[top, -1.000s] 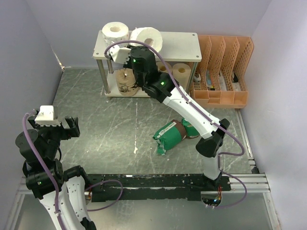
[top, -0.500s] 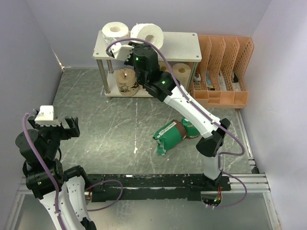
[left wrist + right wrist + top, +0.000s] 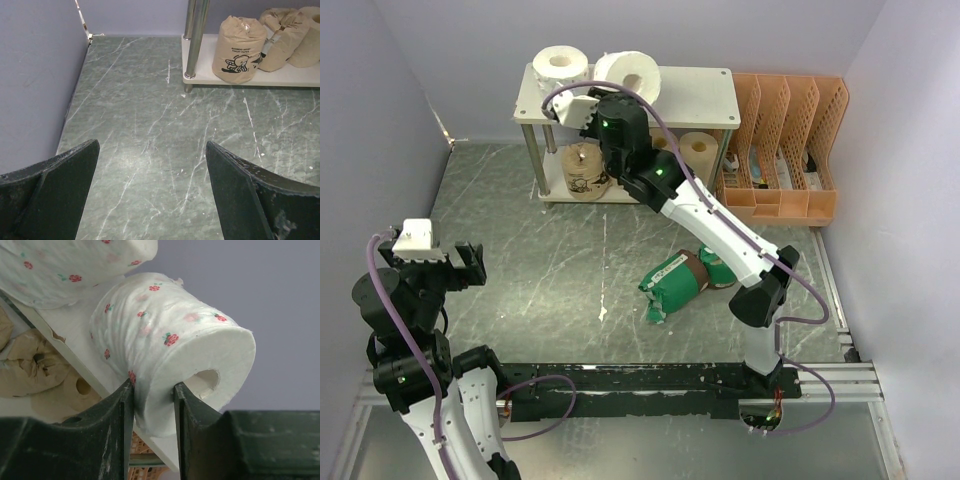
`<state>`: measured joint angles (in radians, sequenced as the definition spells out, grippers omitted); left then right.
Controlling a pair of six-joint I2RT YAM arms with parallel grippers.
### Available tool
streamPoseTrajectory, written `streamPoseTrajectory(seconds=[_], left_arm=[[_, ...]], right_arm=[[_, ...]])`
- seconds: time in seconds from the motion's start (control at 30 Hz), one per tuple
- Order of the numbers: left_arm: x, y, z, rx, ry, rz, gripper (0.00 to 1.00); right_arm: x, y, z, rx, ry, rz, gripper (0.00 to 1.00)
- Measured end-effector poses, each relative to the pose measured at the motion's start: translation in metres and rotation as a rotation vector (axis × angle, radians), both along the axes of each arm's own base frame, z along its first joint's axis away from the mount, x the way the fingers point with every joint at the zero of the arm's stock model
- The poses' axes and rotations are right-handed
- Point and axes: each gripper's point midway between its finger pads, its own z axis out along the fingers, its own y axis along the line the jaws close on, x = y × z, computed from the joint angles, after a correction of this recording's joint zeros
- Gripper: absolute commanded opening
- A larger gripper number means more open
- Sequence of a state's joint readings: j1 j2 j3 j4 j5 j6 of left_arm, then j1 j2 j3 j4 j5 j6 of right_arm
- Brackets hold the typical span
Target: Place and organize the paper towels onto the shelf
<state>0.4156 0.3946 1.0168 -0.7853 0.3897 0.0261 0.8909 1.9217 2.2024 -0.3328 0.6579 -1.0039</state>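
Note:
The shelf (image 3: 700,90) stands at the back. One white roll (image 3: 561,66) stands upright on its top board. My right gripper (image 3: 603,103) is starting to open around the wall of a second white, flower-printed roll (image 3: 630,72), which is tilted over the top board beside the first. In the right wrist view the fingers (image 3: 152,385) are on either side of that roll's wall above the board (image 3: 75,335). Tan rolls sit on the lower tier, one labelled (image 3: 582,172) (image 3: 239,47). Two green-wrapped rolls (image 3: 672,282) lie on the table. My left gripper (image 3: 463,262) (image 3: 152,145) is open and empty at the near left.
An orange perforated file rack (image 3: 785,150) stands right of the shelf. Purple walls close in the left, back and right. The shelf's metal leg (image 3: 196,40) shows ahead of my left gripper. The right arm stretches across the table's middle, above the green rolls.
My right gripper has hardly moved with the white roll over the shelf's top board, and is now starting to open. The left arm has not moved.

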Motion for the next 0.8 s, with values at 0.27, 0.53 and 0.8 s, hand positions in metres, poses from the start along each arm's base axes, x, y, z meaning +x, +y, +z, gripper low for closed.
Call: streamPoseTrajectory(seconds=[0.27, 0.53, 0.8], left_arm=[[0.002, 0.001, -0.002, -0.005, 0.011, 0.0, 0.98], [0.003, 0.001, -0.003, -0.007, 0.016, -0.001, 0.98], [0.004, 0.002, -0.003, -0.009, 0.02, -0.001, 0.98]], right_arm=[[0.009, -0.005, 0.014, 0.056, -0.045, -0.001, 0.43], [0.012, -0.005, 0.028, 0.105, -0.092, 0.013, 0.45], [0.02, -0.017, 0.044, 0.202, -0.208, -0.053, 1.0]])
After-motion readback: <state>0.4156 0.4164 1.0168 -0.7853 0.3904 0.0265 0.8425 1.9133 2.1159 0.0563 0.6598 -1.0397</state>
